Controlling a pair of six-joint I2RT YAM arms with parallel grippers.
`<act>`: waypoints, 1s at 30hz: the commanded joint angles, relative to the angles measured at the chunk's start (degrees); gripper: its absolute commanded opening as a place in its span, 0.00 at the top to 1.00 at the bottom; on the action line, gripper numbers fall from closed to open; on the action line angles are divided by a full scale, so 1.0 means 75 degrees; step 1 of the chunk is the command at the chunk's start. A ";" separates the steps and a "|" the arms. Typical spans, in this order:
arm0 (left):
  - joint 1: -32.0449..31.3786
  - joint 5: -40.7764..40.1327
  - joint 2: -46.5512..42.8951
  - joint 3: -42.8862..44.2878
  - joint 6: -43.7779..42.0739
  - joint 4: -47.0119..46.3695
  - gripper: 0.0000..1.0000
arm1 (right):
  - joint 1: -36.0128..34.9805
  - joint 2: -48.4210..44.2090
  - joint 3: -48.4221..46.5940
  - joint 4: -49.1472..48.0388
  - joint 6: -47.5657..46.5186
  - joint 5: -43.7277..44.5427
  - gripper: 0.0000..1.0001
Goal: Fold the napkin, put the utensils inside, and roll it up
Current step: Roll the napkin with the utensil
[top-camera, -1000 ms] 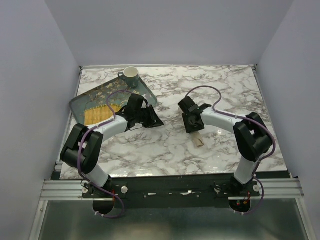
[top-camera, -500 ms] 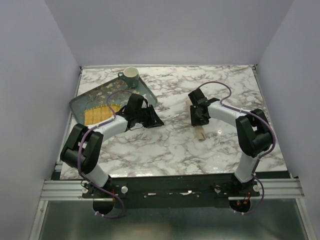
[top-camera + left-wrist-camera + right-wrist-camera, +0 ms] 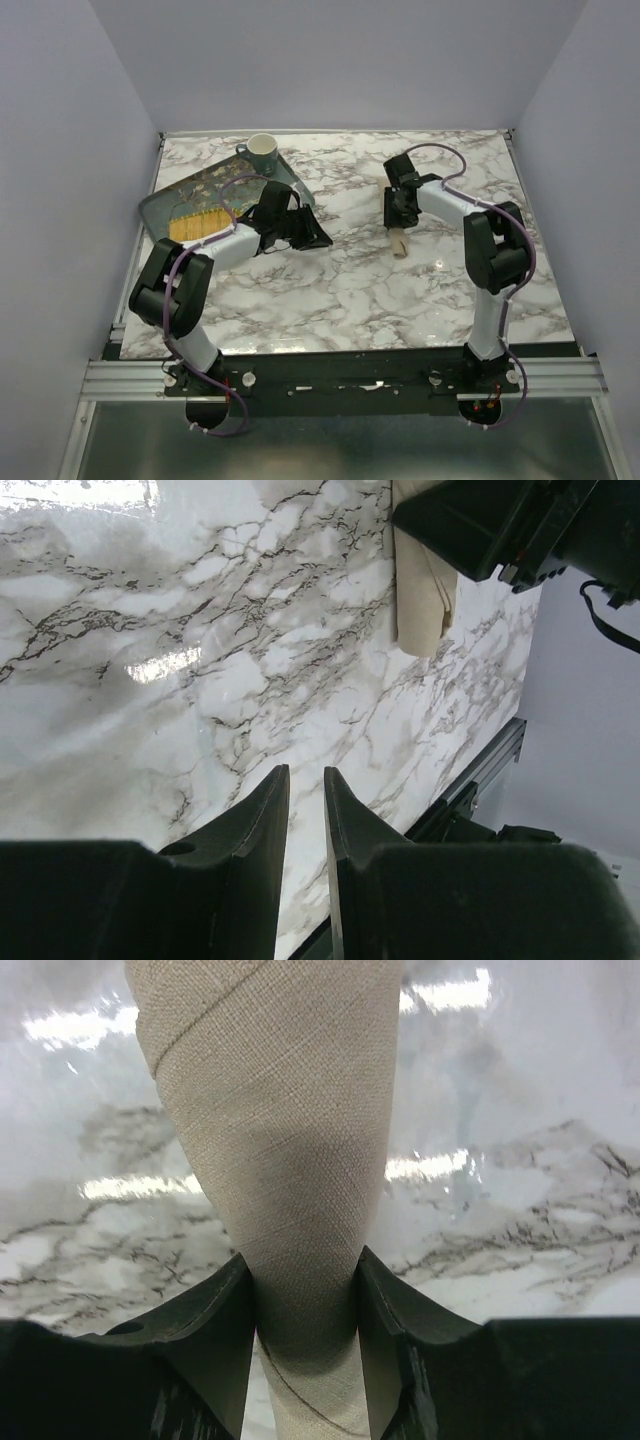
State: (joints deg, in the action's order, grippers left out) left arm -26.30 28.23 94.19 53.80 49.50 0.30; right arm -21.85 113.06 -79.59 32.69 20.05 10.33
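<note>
Right claw (image 3: 303,1260) pinching rolled napkin (image 3: 270,1100), roll jutting ahead of it, carried farther across surface (image 3: 520,1210) than before, left claw (image 3: 306,775) barely spread, empty

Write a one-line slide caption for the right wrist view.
Right gripper clamped on the rolled napkin, with the marble table behind it.

Marble table (image 3: 340,290) bears a tray (image 3: 165,200) (floral) and rolled napkin (image 3: 399,242)
</note>
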 commanded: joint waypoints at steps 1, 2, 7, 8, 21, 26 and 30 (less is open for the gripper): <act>0.0027 0.0338 0.0273 0.0268 0.0116 -0.0192 0.71 | 0.0135 0.0558 -0.0893 0.0142 -0.0061 -0.0567 0.51; 0.0027 0.0338 0.0296 0.0291 0.0116 -0.0192 0.71 | 0.0170 0.0721 -0.1035 0.0153 -0.0049 -0.0650 0.51; 0.0027 0.0373 0.0378 0.0303 0.0185 -0.0203 0.71 | 0.0369 0.1214 -0.1738 0.0270 -0.0014 -0.1037 0.51; 0.0027 0.0385 0.0390 0.0292 0.0186 -0.0227 0.71 | 0.0381 0.1285 -0.1948 0.0282 -0.0037 -0.1049 0.51; 0.0038 0.0420 0.0578 0.0409 0.0279 -0.0286 0.71 | 0.0475 0.2550 -0.3988 0.1231 -0.0353 -0.0604 0.49; 0.0038 0.0420 0.0589 0.0409 0.0280 -0.0262 0.71 | 0.0475 0.3112 -0.5006 0.1583 -0.0400 -0.0580 0.48; 0.0038 0.0396 0.0566 0.0420 0.0256 -0.0204 0.71 | 0.0534 0.3557 -0.5874 0.1922 -0.0435 -0.0662 0.47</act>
State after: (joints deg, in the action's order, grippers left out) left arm -26.30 29.67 98.24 55.81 51.33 -0.91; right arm -18.39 135.57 -116.38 43.00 17.76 4.60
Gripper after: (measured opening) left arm 0.285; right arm 0.521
